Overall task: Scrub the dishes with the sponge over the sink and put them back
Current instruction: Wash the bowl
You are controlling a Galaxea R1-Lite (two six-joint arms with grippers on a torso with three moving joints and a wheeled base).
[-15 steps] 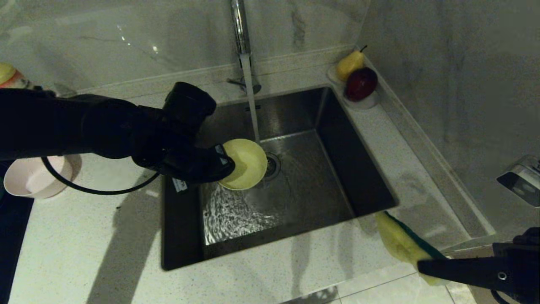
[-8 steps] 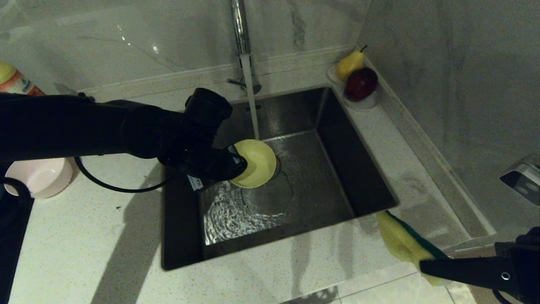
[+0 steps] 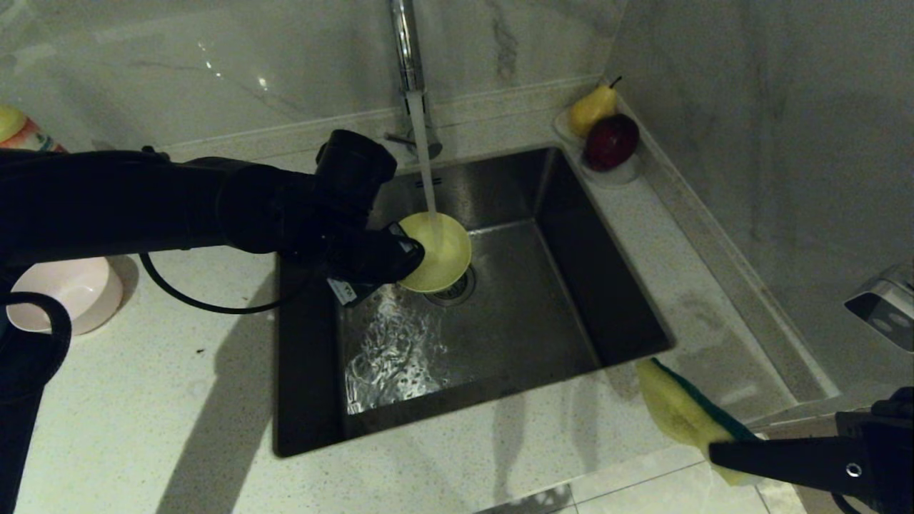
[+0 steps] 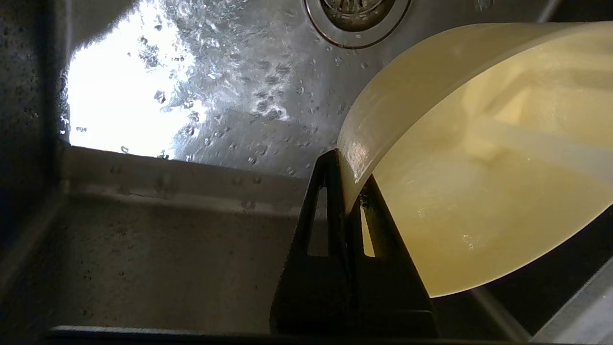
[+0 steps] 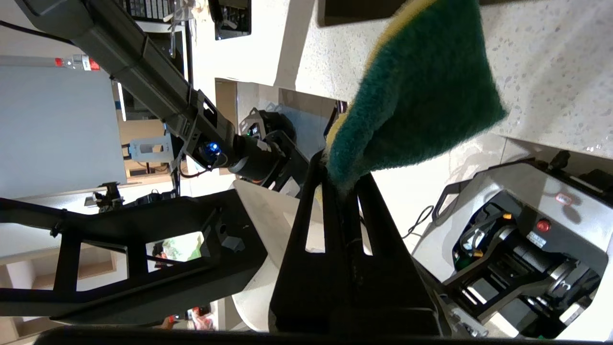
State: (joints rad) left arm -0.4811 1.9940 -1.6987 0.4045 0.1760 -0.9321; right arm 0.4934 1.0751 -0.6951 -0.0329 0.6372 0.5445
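At the lower right of the head view, nearest the camera, the right gripper (image 3: 714, 451) is clamped on one end of the sponge (image 3: 675, 407), which sticks out over the surface (image 3: 178, 400) just off the sink's near right corner; its long axis runs up and left toward the basin. The right wrist view shows what the head view barely does: the green scouring face (image 5: 421, 96) and the fingers pinching the sponge's edge. Further in, the sink (image 3: 614, 285) fills the middle of the frame with water rippling on its floor. Above the drain (image 3: 451, 291), the left gripper (image 3: 410, 253) is closed on the rim of the yellow bowl (image 3: 437, 253), holding it tilted with its hollow under the stream from the tap (image 3: 405, 43). The left wrist view confirms the pinch: one finger (image 4: 318, 215) outside the wall, the other inside, and the bowl (image 4: 479, 182) held tilted, hollow up, with the strainer (image 4: 357, 19) showing beside it. So the bowl lies up and left of the sponge, well apart, with the open basin between them; scrubbing would likely call for the right arm to carry the sponge that way. At the left edge the pink bowl (image 3: 68, 293) sits on the surface; no blue bowl is visible. Farthest, at the upper right corner of the sink, a dish (image 3: 621, 173) holds a pear (image 3: 591, 108) and a red fruit (image 3: 611, 141).
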